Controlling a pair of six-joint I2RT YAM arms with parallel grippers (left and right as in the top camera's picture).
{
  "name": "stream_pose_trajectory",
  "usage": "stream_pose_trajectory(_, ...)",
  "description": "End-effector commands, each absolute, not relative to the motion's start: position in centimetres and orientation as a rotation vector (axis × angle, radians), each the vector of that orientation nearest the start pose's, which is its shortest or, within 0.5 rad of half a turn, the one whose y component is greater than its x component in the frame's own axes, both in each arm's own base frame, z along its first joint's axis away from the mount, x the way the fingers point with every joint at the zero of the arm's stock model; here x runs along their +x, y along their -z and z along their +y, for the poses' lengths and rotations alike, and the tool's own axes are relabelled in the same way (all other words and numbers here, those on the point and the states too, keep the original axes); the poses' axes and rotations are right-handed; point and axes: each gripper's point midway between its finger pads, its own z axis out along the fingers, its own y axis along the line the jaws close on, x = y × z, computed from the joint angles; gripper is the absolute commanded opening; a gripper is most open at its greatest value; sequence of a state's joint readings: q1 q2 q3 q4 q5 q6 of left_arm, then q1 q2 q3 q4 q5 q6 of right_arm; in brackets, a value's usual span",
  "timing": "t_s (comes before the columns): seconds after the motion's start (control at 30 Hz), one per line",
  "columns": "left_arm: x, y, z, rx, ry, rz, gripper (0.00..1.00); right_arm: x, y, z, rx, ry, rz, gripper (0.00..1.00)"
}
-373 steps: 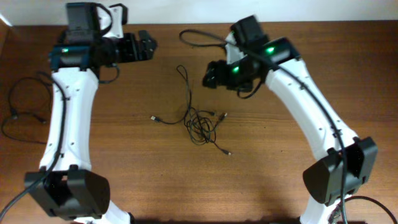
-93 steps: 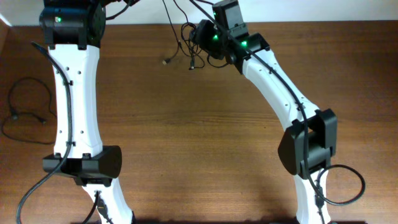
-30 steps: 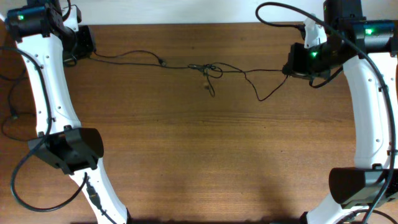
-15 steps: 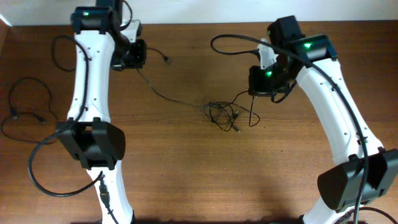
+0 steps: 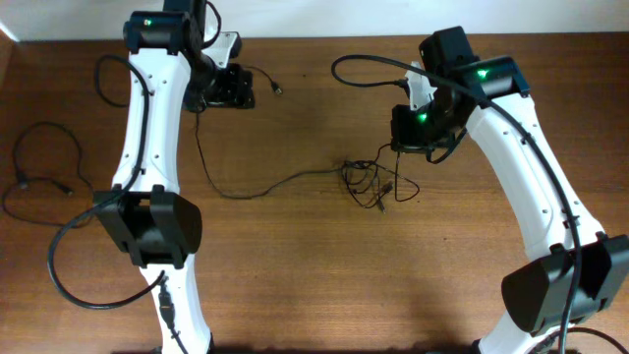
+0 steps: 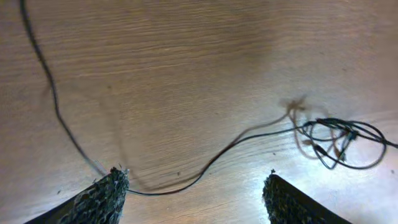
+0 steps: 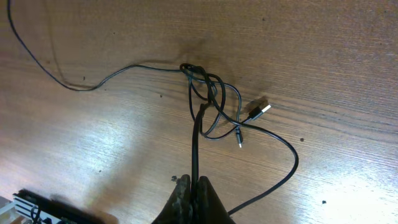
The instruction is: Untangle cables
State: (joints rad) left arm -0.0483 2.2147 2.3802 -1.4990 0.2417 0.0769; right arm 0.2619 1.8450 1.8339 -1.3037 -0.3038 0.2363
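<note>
Clump of thin black plug-ended cords (image 7: 205, 99), knotted, lying just near-left of right gripper (image 7: 191, 182) clenched on one strand; slack tail runs left toward released left gripper (image 6: 194, 175).

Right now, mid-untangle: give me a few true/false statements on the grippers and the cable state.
1. The right gripper is shut on a cable strand. True.
2. The left gripper is clamped on a cable. False: its fingers stand wide apart and hold nothing.
3. The cables are fully separated. False: a knotted clump lies by the right gripper.
4. A long strand runs from the clump toward the left arm. True.
</note>
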Motion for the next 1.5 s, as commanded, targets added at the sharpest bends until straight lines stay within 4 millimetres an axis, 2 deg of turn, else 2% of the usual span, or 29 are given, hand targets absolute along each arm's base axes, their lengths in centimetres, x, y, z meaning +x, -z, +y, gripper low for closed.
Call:
stream_pose_trajectory(0.0, 46.3, -19.2, -7.8, 0.355, 0.428, 2.836, 0.71, 37.0, -19.4, 15.2, -0.082, -0.526, 2.924, 0.04)
stream_pose_trajectory(0.17, 46.3, -19.5, -12.2, 0.621, 0.608, 2.707, 0.63, 37.0, -19.4, 15.2, -0.083, -0.525, 2.924, 0.04)
stream_pose_trajectory(0.27, 45.9, -17.4, -14.2, 0.721, 0.65, 2.694, 0.63, 37.0, -19.4, 15.2, -0.082, -0.525, 2.924, 0.04)
stream_pose_trajectory(0.3, 45.0, -16.6, -16.4, 0.854, 0.772, 2.626, 0.63, 37.0, -19.4, 15.2, -0.083, -0.526, 2.923, 0.04)
stream_pose_trajectory(0.37, 44.1, -15.3, -19.4, 0.993, 0.902, 2.518, 0.65, 37.0, -19.4, 15.2, -0.083, -0.526, 2.923, 0.04)
stream_pose_trajectory(0.53, 43.0, -11.5, -23.9, 1.164, 0.911, 2.42, 0.68, 37.0, -19.4, 15.2, -0.083, -0.526, 2.924, 0.04)
stream_pose_trajectory(0.63, 42.4, -10.1, -27.0, 1.251, 0.911, 2.353, 0.66, 37.0, -19.4, 15.2, -0.082, -0.525, 2.924, 0.04)
stream_pose_trajectory(0.7, 42.2, -9.2, -28.0, 1.277, 0.916, 2.342, 0.64, 37.0, -19.4, 15.2, -0.082, -0.526, 2.925, 0.04)
stream_pose_trajectory(0.83, 41.8, -6.0, -28.2, 1.284, 0.945, 2.405, 0.58, 37.0, -19.4, 15.2, -0.083, -0.525, 2.924, 0.04)
stream_pose_trajectory(0.97, 41.1, -4.9, -27.8, 1.343, 0.951, 2.41, 0.55, 37.0, -19.4, 15.2, -0.083, -0.525, 2.924, 0.04)
stream_pose_trajectory(1.07, 40.8, -4.6, -27.6, 1.36, 0.948, 2.42, 0.49, 37.0, -19.4, 15.2, -0.083, -0.525, 2.924, 0.04)
stream_pose_trajectory(1.23, 40.6, -4.2, -27.1, 1.364, 0.921, 2.454, 0.31, 37.0, -19.4, 15.2, -0.083, -0.525, 2.924, 0.04)
stream_pose_trajectory(1.47, 40.6, -4.2, -27.1, 1.365, 0.918, 2.455, 0.13, 37.0, -19.4, 15.2, -0.083, -0.525, 2.924, 0.04)
